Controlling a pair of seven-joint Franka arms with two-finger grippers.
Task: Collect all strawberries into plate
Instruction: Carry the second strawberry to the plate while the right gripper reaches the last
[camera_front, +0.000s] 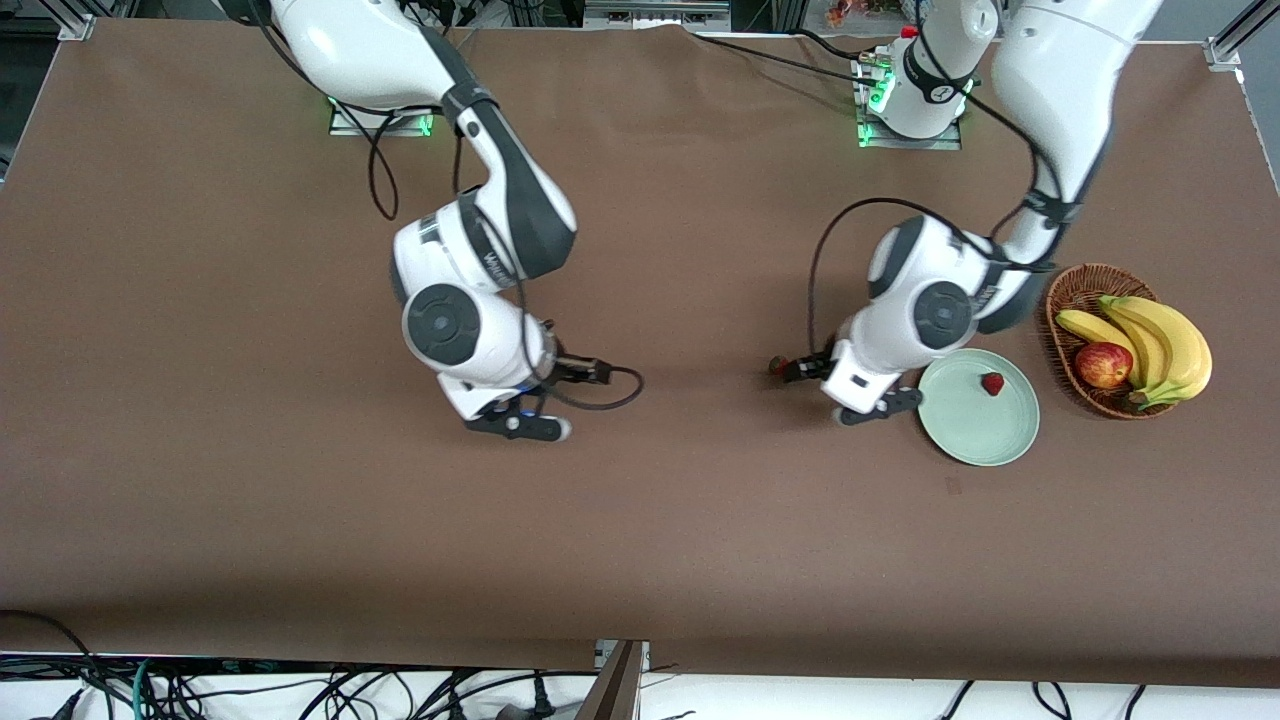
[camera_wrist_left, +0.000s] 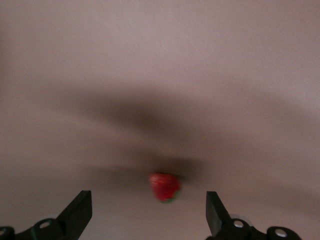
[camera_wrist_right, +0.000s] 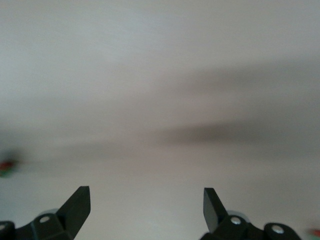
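The left gripper (camera_front: 800, 372) is low over the brown desk (camera_front: 250, 480), just beside the rim of the plate (camera_front: 975, 430), toward the right arm's end from it. Its 2 black fingers (camera_wrist_left: 77, 212) stand wide apart and hold nothing. Between them, a little ahead of the tips, 1 strawberry (camera_wrist_left: 165, 187) lies on the desk: small, bright red, with a bit of green at one end; in the front view it shows as a dark red spot (camera_front: 778, 366).

The plate is round, shallow, pale mint-green with a smooth rim. 1 strawberry (camera_front: 992, 383) lies in it, small and red, a little off the middle. The basket holds bananas (camera_front: 1165, 345) and an apple (camera_front: 1103, 364).

The right gripper (camera_front: 520, 425) hangs over bare desk, well apart from the plate, with fingers (camera_wrist_right: 75, 207) wide open and empty.
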